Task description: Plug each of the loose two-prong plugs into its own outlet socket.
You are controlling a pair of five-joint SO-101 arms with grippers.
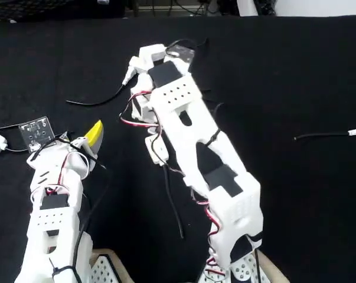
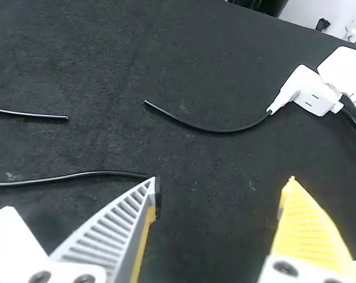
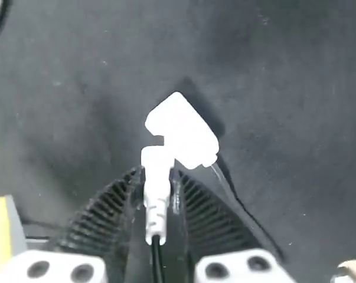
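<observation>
White plastic two-prong plug point(image 3: 156, 177) is pinched by the right gripper point(image 3: 158, 184) right at a blocky white outlet socket point(image 3: 182, 132), while the left gripper point(image 2: 220, 188) is spread wide.

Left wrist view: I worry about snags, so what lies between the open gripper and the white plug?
Between the left gripper and the white plug only its thin black cable curves over the black cloth, as the left wrist view shows.

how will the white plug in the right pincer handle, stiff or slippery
The white plug looks like hard plastic, so likely rigid and light. The right pincer clamps only its narrow neck, so it may pivot if pushed. Its thin black cord probably drags little.
</observation>
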